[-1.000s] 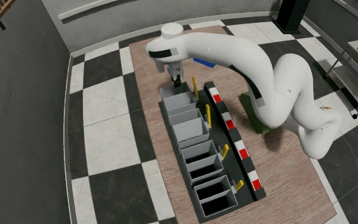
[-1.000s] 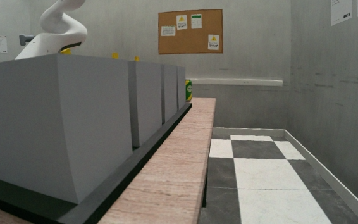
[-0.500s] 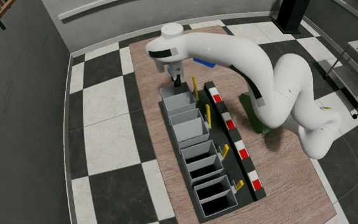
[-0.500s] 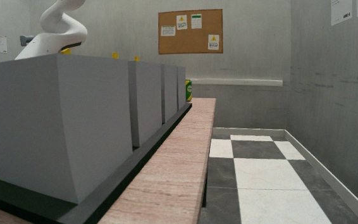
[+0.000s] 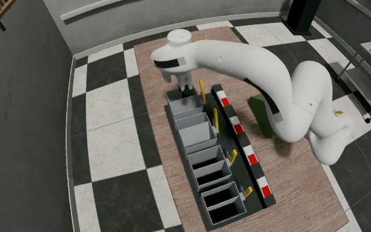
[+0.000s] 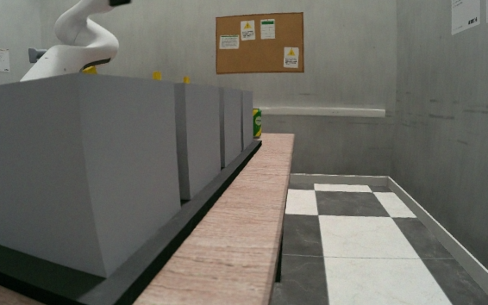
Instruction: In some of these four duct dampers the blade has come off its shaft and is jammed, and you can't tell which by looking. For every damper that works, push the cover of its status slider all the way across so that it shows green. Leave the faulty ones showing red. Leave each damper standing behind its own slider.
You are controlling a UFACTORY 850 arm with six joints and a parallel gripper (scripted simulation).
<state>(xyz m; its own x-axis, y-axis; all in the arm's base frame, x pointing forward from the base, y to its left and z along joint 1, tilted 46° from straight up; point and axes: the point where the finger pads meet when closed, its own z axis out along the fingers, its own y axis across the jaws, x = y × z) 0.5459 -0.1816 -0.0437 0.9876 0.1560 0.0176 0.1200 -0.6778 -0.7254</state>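
Four grey duct dampers stand in a row on a dark base (image 5: 242, 170). The far two (image 5: 185, 105) (image 5: 196, 132) show flat grey blades and upright yellow levers (image 5: 202, 91) (image 5: 215, 119). The near two (image 5: 209, 167) (image 5: 223, 203) show dark openings and tilted levers (image 5: 233, 156) (image 5: 248, 191). All four status sliders show red (image 5: 225, 101) (image 5: 238, 128) (image 5: 252, 159) (image 5: 266, 191), each with a white cover beside it. My gripper (image 5: 185, 89) points down at the far edge of the farthest damper, partly open with nothing between the fingers. In the side view it is out of frame.
A green box (image 5: 261, 115) lies on the wooden table right of the slider strip, under my arm (image 5: 274, 85). A green and yellow can (image 6: 256, 122) stands past the far damper. The table's edge runs close along the dampers' left side.
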